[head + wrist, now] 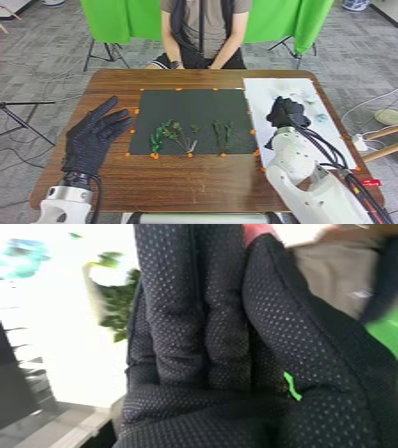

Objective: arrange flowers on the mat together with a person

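In the head view, the dark mat (191, 111) holds a leafy green stem (157, 137), a branching sprig (187, 138) and thin green stems (222, 136) along its near part. My left hand (93, 136) is open beside the mat's left edge. Over the white mat (271, 87) is my right hand (287, 114), near pale flowers (306, 95). In the right wrist view, my right hand (200, 339) has its fingers curled, with the thumb alongside. Nearby lie a white flower (108, 275) with green leaves and a pale blue flower (25, 255). A pinkish patch at the fingertips is unclear.
The brown table (191, 185) shows bare wood in front of the dark mat. Orange markers line both mats' edges. Beyond the table's far edge hangs a green cloth (115, 22), and a thin black stand (18, 117) is left of the table.
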Robot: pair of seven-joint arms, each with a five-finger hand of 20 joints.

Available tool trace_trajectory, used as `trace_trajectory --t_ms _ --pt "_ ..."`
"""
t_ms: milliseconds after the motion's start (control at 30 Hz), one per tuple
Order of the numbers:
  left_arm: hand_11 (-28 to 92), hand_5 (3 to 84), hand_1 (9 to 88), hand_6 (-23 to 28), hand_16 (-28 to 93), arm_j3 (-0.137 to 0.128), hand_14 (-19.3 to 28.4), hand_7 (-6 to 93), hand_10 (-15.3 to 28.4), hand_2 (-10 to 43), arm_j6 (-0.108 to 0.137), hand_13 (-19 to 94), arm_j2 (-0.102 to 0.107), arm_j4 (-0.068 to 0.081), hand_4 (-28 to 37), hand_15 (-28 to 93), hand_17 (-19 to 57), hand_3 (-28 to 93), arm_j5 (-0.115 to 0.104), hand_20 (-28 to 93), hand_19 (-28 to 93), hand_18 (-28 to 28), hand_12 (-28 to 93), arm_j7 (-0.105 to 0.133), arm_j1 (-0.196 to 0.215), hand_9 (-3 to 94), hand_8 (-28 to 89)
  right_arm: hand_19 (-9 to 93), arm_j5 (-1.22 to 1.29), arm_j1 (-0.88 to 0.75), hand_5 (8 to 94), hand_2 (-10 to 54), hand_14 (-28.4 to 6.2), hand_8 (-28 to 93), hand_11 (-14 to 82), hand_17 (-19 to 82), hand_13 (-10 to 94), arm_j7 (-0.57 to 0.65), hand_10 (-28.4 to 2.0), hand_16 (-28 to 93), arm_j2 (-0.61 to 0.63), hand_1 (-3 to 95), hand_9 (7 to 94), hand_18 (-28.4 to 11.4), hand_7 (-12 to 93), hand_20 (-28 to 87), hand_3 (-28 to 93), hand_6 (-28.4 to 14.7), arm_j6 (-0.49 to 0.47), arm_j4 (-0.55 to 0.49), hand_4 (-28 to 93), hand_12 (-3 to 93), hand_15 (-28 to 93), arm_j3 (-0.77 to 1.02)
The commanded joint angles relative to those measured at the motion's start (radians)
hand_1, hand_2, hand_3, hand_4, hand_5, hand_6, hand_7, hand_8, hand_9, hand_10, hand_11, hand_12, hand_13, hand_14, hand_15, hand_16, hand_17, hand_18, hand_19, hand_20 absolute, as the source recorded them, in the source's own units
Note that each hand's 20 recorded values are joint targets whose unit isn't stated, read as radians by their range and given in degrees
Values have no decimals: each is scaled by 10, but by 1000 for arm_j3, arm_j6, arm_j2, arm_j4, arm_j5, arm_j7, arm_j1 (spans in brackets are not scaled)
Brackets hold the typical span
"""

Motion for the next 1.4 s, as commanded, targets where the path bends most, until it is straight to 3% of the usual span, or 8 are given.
trace_trajectory --t_ms 33,100,300,433,467,500,800,1400 --pt "264 376 215 99 -103 -7 284 100 227 70 -21 286 15 -8 -283 525 -36 772 4 28 741 276 115 29 0 385 -82 657 45 88 861 -95 -51 1 73 298 863 -261 -76 273 -179 571 937 -65 145 28 713 20 -2 -42 -283 273 289 -135" --pt "265 375 215 98 -104 -6 284 101 226 70 -4 288 23 -17 -283 524 -29 771 -3 29 754 276 115 40 5 385 -81 654 74 110 862 -95 -51 1 72 298 863 -323 -76 274 -229 571 937 -64 144 29 712 19 -29 -24 -283 273 290 -168" --pt "274 387 214 102 -100 29 284 100 230 71 47 331 87 -34 -283 520 7 771 -33 -88 843 282 114 187 -8 408 -81 644 140 122 859 -95 -53 1 62 293 855 -505 -78 272 -397 571 935 -63 143 32 715 18 -175 26 -283 273 287 -184" --pt "284 393 215 105 -96 24 284 101 230 70 40 340 106 -45 -283 531 13 775 -51 -140 872 282 118 225 -9 418 -81 638 174 155 858 -95 -54 2 58 291 852 -557 -78 271 -460 570 936 -60 143 37 716 17 -222 86 -283 275 284 -218" --pt "286 393 215 105 -100 23 284 101 230 70 39 340 109 -47 -283 534 16 775 -51 -192 890 281 117 225 -8 418 -80 638 164 158 858 -95 -54 2 58 291 852 -577 -77 271 -477 569 936 -60 143 39 716 18 -229 106 -283 275 284 -219" --pt "286 395 215 106 -102 12 284 100 230 70 23 340 74 -48 -283 536 18 776 -26 -233 905 281 116 194 -12 419 -79 637 167 170 857 -95 -54 2 56 291 851 -580 -77 271 -488 569 936 -60 143 40 715 17 -235 127 -283 275 284 -228" --pt "286 399 216 107 -99 26 284 99 230 71 10 337 95 -41 -283 539 22 774 -26 -279 919 279 118 152 -36 422 -80 636 256 240 854 -95 -53 1 48 288 846 -504 -76 272 -525 570 935 -62 141 52 713 19 -269 253 -283 276 284 -288" --pt "286 396 218 107 -101 48 284 98 230 68 21 323 116 -21 -282 543 6 782 -70 -282 884 279 119 168 -10 415 -79 702 201 251 724 -95 -58 -60 123 219 790 -405 -83 225 -523 519 903 -132 127 94 716 38 -207 272 -283 287 436 -323"
